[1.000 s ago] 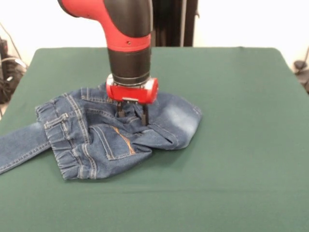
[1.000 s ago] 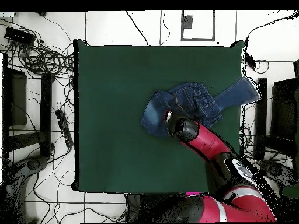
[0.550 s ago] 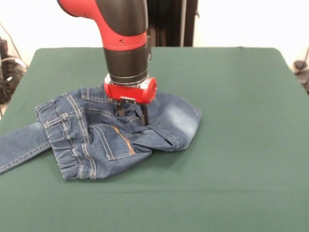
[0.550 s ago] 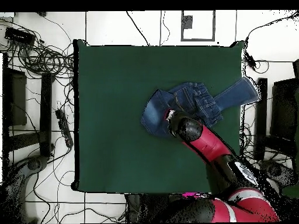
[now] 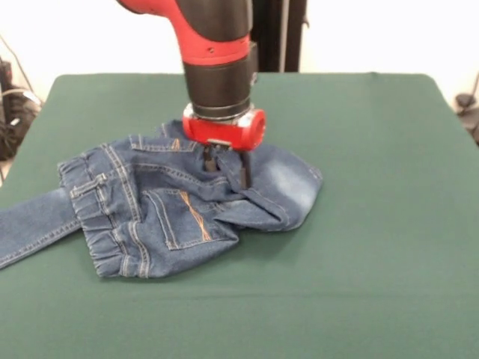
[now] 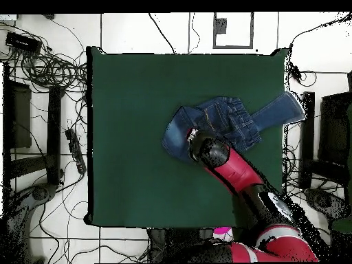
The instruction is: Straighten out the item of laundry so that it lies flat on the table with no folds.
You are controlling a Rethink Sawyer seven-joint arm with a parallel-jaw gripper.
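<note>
The item of laundry, a pair of blue jeans (image 5: pixel 150 213), lies bunched on the left half of the green table (image 5: pixel 359 224). Its gathered waistband faces the left. One leg (image 5: pixel 30 224) runs out past the table's left edge. The other leg (image 5: pixel 288 187) is folded over on itself at the right. My gripper (image 5: pixel 227 170) points straight down into the middle of the jeans, shut on a ridge of denim between its dark fingers. In the overhead view the jeans (image 6: pixel 234 117) lie near the table's right edge, and the arm's wrist (image 6: pixel 210 152) covers the gripper.
Bare green felt (image 6: pixel 137 137) spreads wide on the side of the folded leg. Cables (image 6: pixel 48 62) and dark stands lie on the floor round the table. A black post (image 5: pixel 281 34) stands behind the table's far edge.
The gripper has moved to the right and slightly away from the front edge, dragging the pinched denim with it. The folded leg's edge has shifted right.
</note>
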